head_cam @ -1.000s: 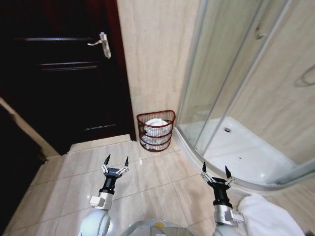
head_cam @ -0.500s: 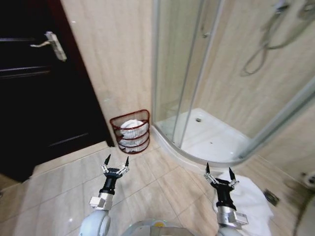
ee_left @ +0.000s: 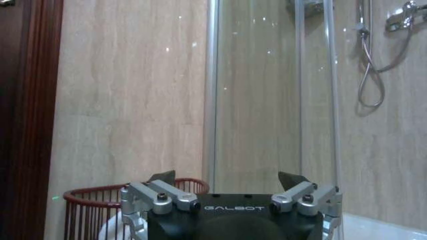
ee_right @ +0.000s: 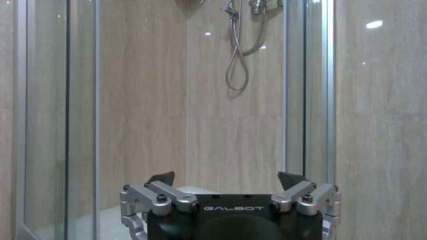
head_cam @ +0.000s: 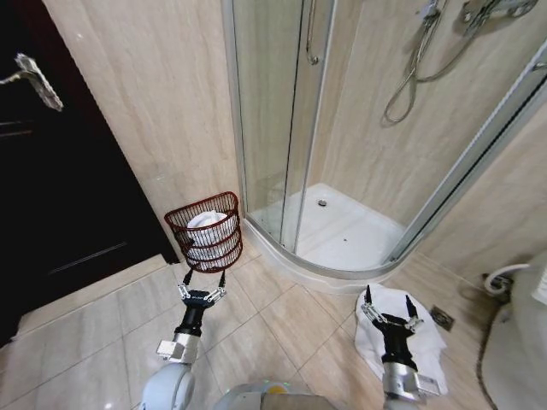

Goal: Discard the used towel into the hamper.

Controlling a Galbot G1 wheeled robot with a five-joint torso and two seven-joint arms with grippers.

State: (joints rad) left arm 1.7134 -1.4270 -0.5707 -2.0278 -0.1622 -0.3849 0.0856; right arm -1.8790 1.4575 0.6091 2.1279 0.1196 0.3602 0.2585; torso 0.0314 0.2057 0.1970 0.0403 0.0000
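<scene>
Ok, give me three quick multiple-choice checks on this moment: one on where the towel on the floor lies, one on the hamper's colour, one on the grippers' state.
1. Where does the white towel lie?
A. on the floor tiles under the right gripper
B. inside the shower tray
C. hung on the door handle

2. What colour is the hamper?
A. pale blue
B. dark red-brown
C. yellow

3. How do the left gripper and right gripper stand?
A. both shut on cloth
B. left open, right shut
C. both open and empty

Answers:
1 A, the head view shows it on the floor beside the shower curb.
2 B, its ribs read dark red-brown against the beige wall.
3 C, the fingers are spread apart with nothing between them.
</scene>
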